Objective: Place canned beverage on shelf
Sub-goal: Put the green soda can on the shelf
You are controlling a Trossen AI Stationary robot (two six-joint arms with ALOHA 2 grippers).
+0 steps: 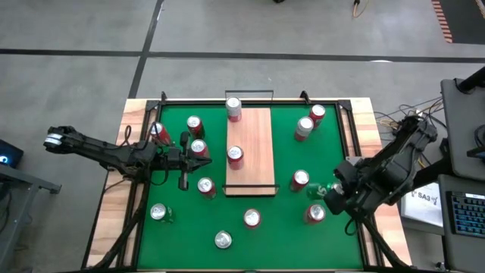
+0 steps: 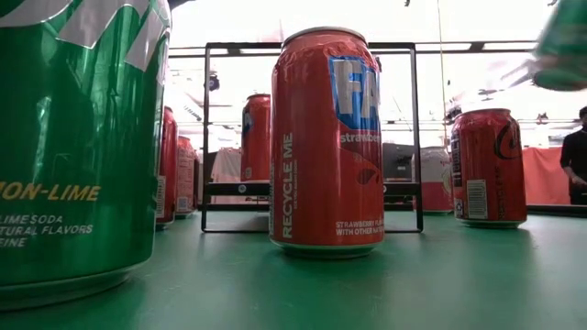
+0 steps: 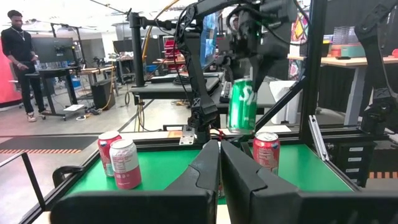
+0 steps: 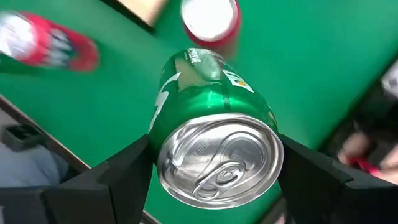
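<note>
The shelf [image 1: 254, 163], a pale wood board with black end rails, lies lengthwise mid-table with two red cans [image 1: 236, 156] on it. A green can [image 4: 211, 106] hangs above the mat near the table's right edge, and my right gripper [image 4: 217, 165] is shut on it. It also shows in the left wrist view as the green can [image 3: 241, 106] and in the high view as the green can [image 1: 316, 189]. My left gripper [image 1: 201, 160] stays shut and level, left of the shelf, with nothing between its fingers [image 3: 219, 163]. My right gripper pinches the green can's side wall just under its top rim [image 4: 163, 149], one finger [image 4: 121, 171] on each opposite side. The fingers come from above, slanting down. The can hangs below them, lifted clear of the mat and slightly tilted.
Several red cans stand around the green mat [image 1: 280, 227], among them one [image 1: 300, 180] between the held can and the shelf and one [image 1: 315, 214] just nearside of it. Another green can [image 2: 73, 137] stands near left. A black frame [image 1: 250, 95] edges the far side.
</note>
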